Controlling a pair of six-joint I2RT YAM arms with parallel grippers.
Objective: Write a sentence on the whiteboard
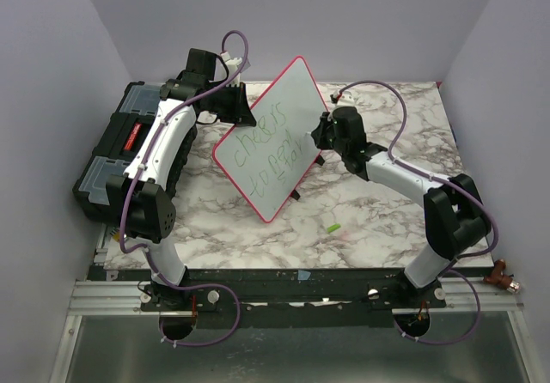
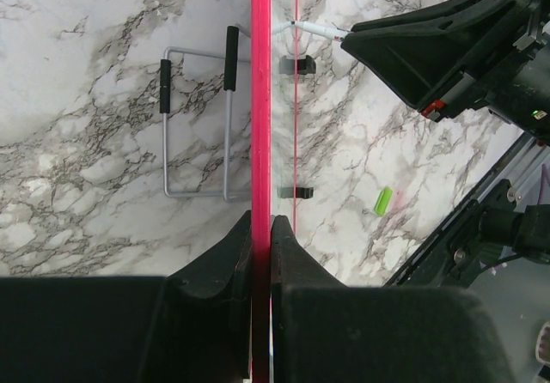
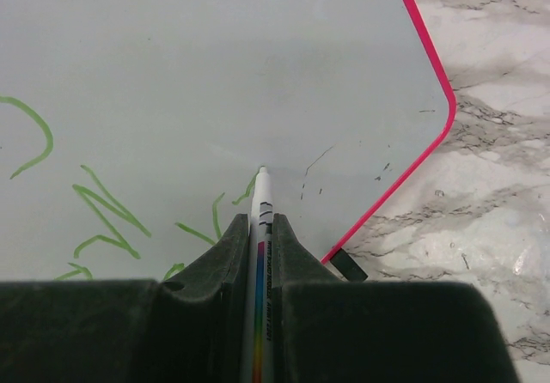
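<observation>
The whiteboard point(image 1: 268, 142) is a glossy white panel with a red-pink rim, held tilted above the marble table. My left gripper point(image 2: 261, 228) is shut on its rim point(image 2: 260, 100), seen edge-on in the left wrist view. Green handwriting point(image 1: 268, 155) is in three lines, the first two reading "cheers" and "to a gre". My right gripper point(image 3: 258, 224) is shut on a white marker point(image 3: 260, 220) with a rainbow stripe; its tip touches the board point(image 3: 215, 74) beside the last green strokes point(image 3: 103, 203). In the top view the right gripper point(image 1: 320, 134) is at the board's right edge.
A black toolbox point(image 1: 120, 155) stands at the table's left side. A small green cap point(image 1: 332, 227) lies on the marble table point(image 1: 361, 220), also in the left wrist view point(image 2: 383, 201). A wire stand point(image 2: 196, 125) lies behind the board.
</observation>
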